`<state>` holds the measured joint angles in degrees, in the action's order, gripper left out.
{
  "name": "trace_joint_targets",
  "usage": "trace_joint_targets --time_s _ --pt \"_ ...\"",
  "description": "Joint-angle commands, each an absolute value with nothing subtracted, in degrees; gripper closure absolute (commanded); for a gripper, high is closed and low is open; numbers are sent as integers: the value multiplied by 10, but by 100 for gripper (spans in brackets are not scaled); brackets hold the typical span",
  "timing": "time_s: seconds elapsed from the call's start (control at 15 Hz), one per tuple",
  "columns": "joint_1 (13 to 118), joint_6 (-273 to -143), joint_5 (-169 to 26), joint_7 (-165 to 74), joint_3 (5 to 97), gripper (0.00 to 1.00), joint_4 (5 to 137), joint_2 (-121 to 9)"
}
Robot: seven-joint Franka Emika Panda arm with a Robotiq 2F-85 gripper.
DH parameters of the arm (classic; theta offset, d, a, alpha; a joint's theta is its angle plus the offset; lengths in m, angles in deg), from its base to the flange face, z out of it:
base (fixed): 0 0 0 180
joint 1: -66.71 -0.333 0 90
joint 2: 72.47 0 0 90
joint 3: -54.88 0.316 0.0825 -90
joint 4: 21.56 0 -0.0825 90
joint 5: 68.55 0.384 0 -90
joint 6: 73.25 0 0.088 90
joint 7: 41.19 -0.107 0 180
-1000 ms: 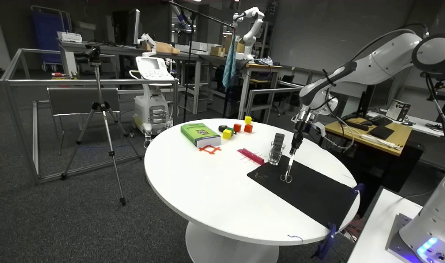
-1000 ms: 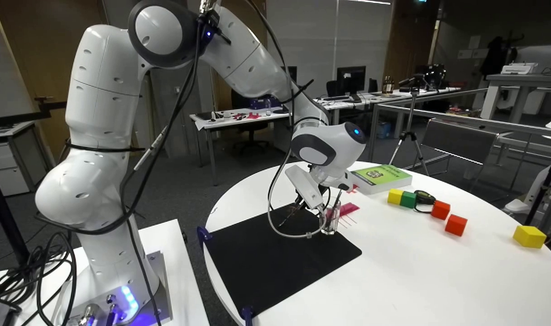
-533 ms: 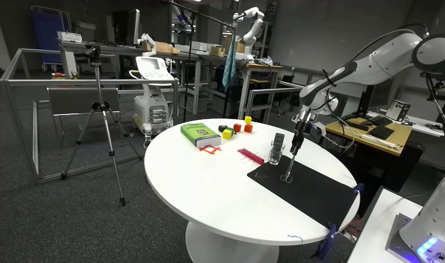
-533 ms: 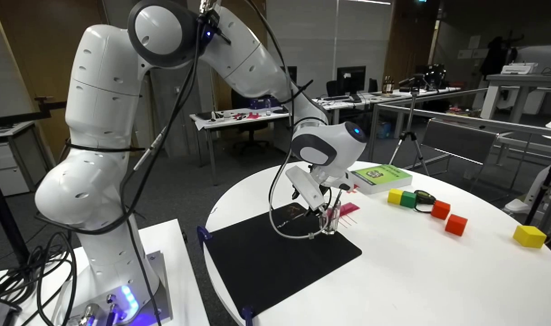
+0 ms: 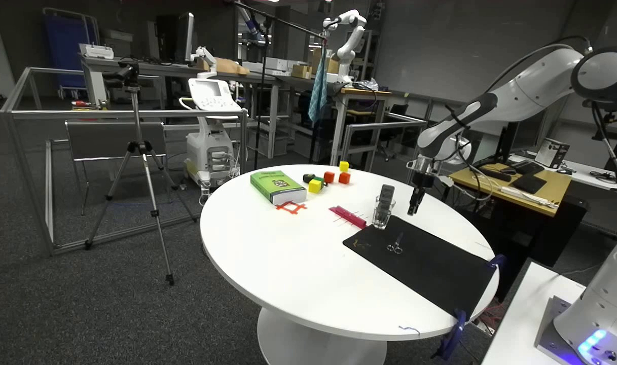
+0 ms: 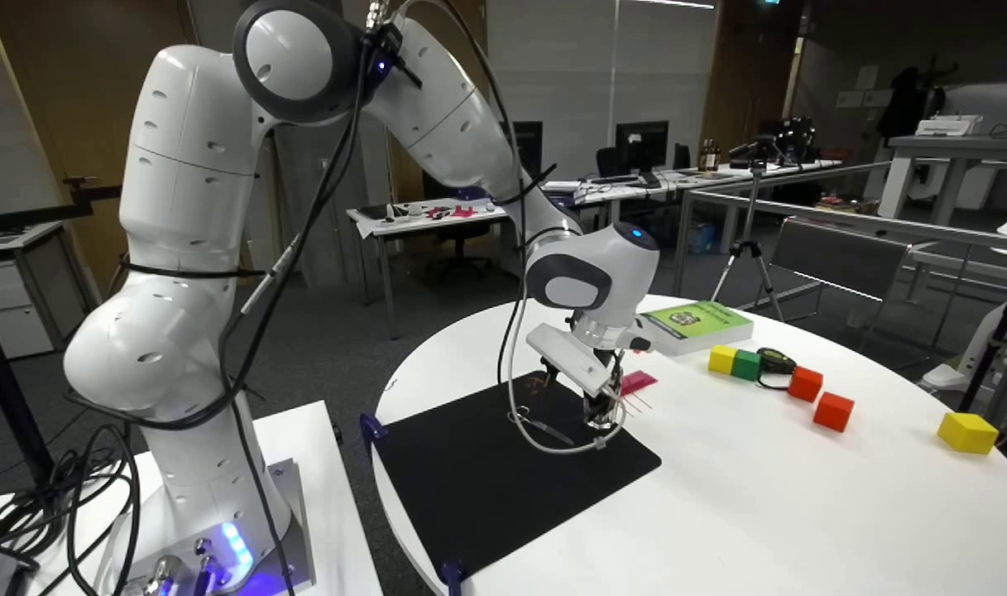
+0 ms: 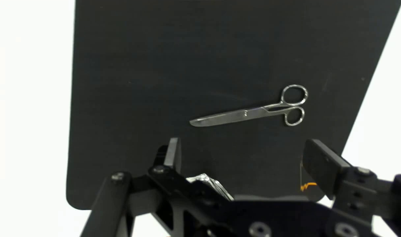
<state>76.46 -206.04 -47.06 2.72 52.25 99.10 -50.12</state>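
Silver scissors (image 7: 233,117) lie flat on the black mat (image 7: 147,72), their finger rings to the right in the wrist view. The same scissors (image 5: 395,246) show on the mat in an exterior view, and the scissors (image 6: 548,430) are partly crossed by a cable elsewhere. My gripper (image 7: 243,143) stands wide open with nothing between its fingers. In an exterior view the gripper (image 5: 413,210) hangs above the mat's edge, apart from the scissors. A clear glass (image 5: 381,217) holding a dark grey object is close beside it; in the wrist view the gripper hides most of the glass (image 7: 209,182).
A magenta strip (image 5: 348,217) with thin sticks lies past the glass. Farther off are a green book (image 5: 278,186), a red frame shape (image 5: 291,207), two yellow cubes (image 6: 967,432), red cubes (image 6: 834,411) and a green cube (image 6: 746,364). Blue clamps (image 5: 455,334) grip the mat at the table edge.
A second ago my gripper held the scissors tilted up by the blade end, rings at the mat. They now lie flat; the jaws have opened and the gripper has drawn back from them.
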Motion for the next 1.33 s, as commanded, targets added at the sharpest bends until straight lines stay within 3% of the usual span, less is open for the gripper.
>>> trace_joint_targets --time_s 0.0,0.33,1.13,1.27 --pt "756 -2089 -594 11 509 0 1032 -531" --pt "754 -2039 -768 11 505 0 1049 -559" --pt "744 -1901 -864 186 528 0 1048 -592" --pt "745 -1930 -843 154 524 0 1043 -571"
